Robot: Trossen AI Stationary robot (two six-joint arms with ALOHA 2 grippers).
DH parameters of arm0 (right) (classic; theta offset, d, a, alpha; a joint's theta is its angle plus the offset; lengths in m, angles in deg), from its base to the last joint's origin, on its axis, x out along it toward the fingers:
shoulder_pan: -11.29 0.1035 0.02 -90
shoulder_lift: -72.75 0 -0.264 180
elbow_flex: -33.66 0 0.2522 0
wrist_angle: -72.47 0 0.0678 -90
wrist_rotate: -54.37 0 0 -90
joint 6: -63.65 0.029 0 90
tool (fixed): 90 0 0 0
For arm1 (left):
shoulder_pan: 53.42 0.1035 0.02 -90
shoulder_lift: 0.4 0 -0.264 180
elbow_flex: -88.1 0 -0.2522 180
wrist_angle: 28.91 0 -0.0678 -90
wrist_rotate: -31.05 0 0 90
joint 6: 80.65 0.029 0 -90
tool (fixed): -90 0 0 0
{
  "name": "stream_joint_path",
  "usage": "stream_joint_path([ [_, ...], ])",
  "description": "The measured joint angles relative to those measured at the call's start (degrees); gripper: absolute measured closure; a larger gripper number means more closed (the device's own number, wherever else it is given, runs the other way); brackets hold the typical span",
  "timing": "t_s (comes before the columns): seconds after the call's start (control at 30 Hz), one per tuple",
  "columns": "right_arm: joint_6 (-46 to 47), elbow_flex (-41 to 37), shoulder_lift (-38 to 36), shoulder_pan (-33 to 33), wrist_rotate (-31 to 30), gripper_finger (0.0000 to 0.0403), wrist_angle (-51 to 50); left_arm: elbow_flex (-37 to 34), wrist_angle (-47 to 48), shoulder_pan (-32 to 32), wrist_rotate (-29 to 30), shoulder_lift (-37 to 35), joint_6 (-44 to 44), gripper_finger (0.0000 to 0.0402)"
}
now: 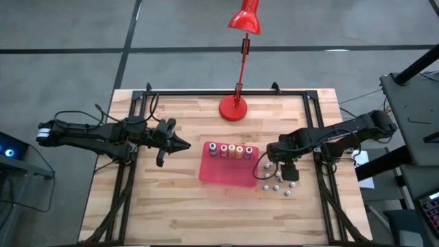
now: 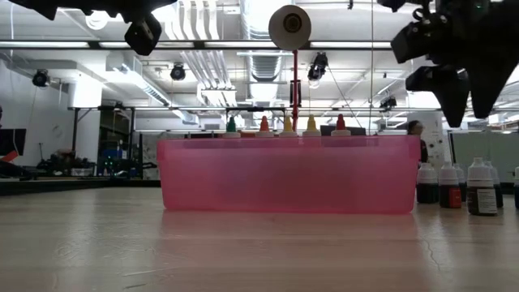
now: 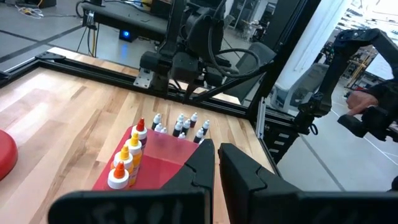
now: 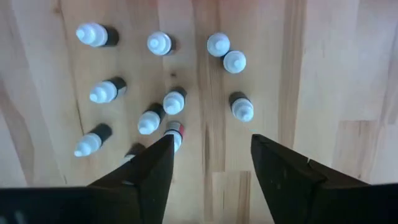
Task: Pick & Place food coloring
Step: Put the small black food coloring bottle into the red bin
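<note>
The tray (image 1: 227, 173) is translucent pink-red. Inside it, the food coloring bottles (image 1: 231, 151) have pale bodies with green, red, yellow, orange and red caps. The small bottles (image 4: 175, 100) on the light wooden table (image 1: 171, 206) have white caps and dark bodies. The desk lamp (image 1: 236, 106) is bright red.

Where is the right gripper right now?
In the high view the right gripper hangs open over the white-capped bottles, just right of the red tray.
</note>
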State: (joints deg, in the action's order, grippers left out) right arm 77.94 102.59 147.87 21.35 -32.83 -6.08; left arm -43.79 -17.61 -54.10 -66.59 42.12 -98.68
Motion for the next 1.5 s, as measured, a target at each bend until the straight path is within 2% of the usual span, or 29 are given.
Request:
stream_joint_path([
  [0.2, -1.87, -5.16, -2.68, -1.38, 0.04, 0.0195, 3.71, 0.00, 0.00, 0.00, 0.00, 0.00, 0.01, 0.0402],
  [0.6, -5.23, -11.17, -2.66, -6.83, 0.08, 0.0195, 11.33, 0.00, 1.10, -0.01, 0.02, 0.02, -1.61, 0.0402],
  [1.2, -6.15, -12.65, -2.14, -8.04, 0.19, 0.0195, 13.41, 0.00, 1.42, 0.01, 1.19, 0.02, -1.68, 0.0402],
  [1.5, -6.51, -12.73, 4.15, -8.00, 0.66, 0.0195, 15.52, 0.00, 1.42, 0.00, 1.25, 0.02, -1.69, 0.0402],
])
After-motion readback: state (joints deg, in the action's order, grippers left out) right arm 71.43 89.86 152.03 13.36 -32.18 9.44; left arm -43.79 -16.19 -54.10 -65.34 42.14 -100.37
